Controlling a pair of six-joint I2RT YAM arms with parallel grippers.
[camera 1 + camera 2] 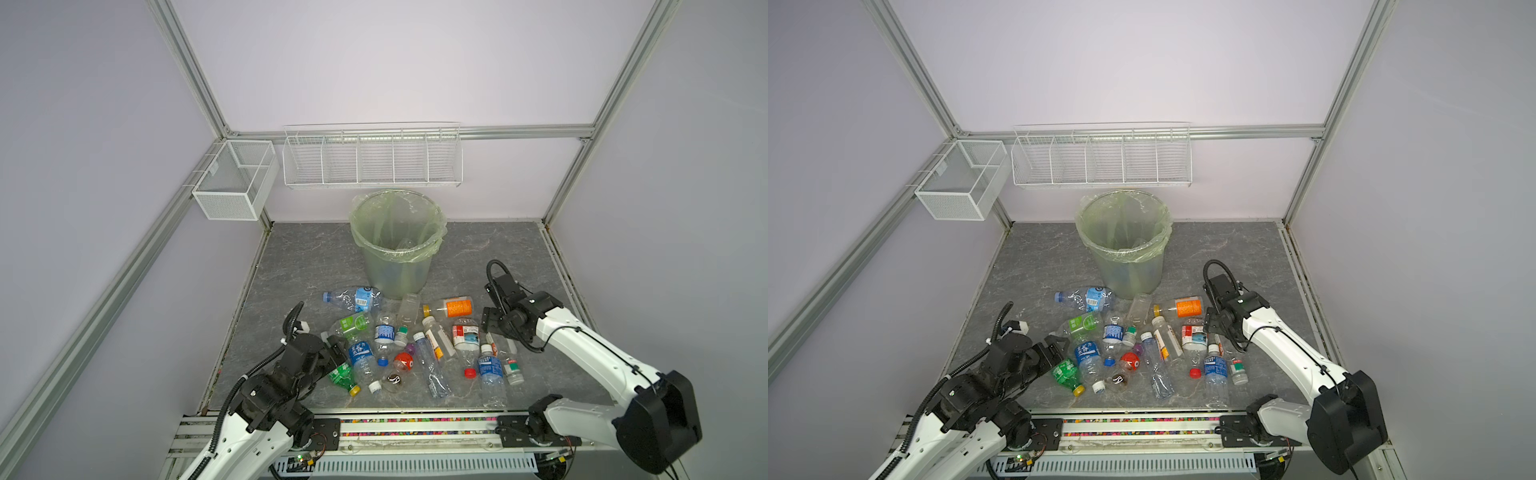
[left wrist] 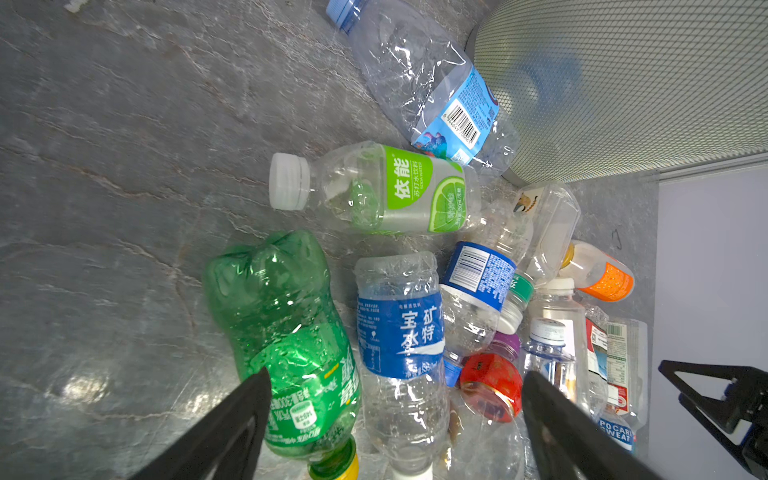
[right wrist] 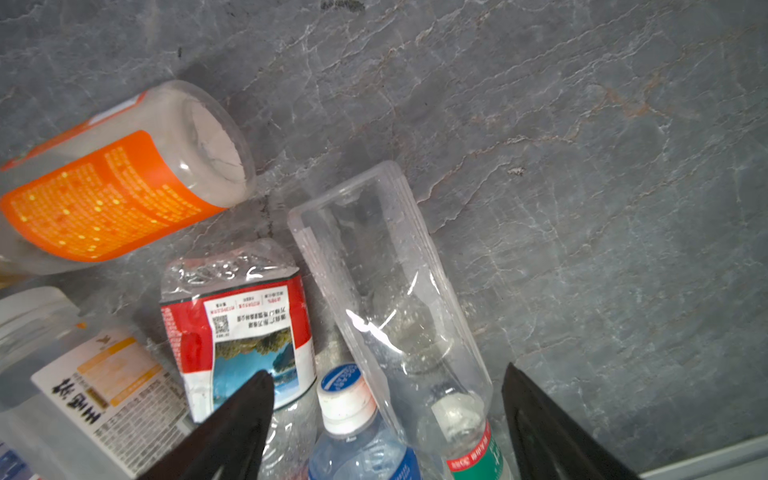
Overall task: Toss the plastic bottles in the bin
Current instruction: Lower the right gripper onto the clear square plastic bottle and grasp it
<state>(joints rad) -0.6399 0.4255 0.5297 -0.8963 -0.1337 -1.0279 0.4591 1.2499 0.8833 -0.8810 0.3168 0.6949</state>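
Left gripper (image 2: 395, 376): low at the near-left edge of the pile, jaws wide, nothing held. In the left wrist view its fingers bracket the blue-label bottle (image 2: 399, 332). One finger overlaps the crushed green bottle (image 2: 286, 324) just beside it; can't tell if it touches.

Plastic bottles (image 1: 434, 338): scattered lying on the grey table (image 1: 291, 266), from the middle to the near side.

Bin (image 1: 395, 249): upright at centre-back, behind the pile. Light-blue-label bottle (image 1: 353, 297) lies right at its base, and a clear bottle (image 1: 405, 245) shows inside.

Right gripper (image 3: 386, 372): low at the pile's right edge, jaws wide, empty. Clear flat-sided bottle (image 3: 386, 282) lies between its fingers, with the orange-label bottle (image 3: 108, 187) nearby.
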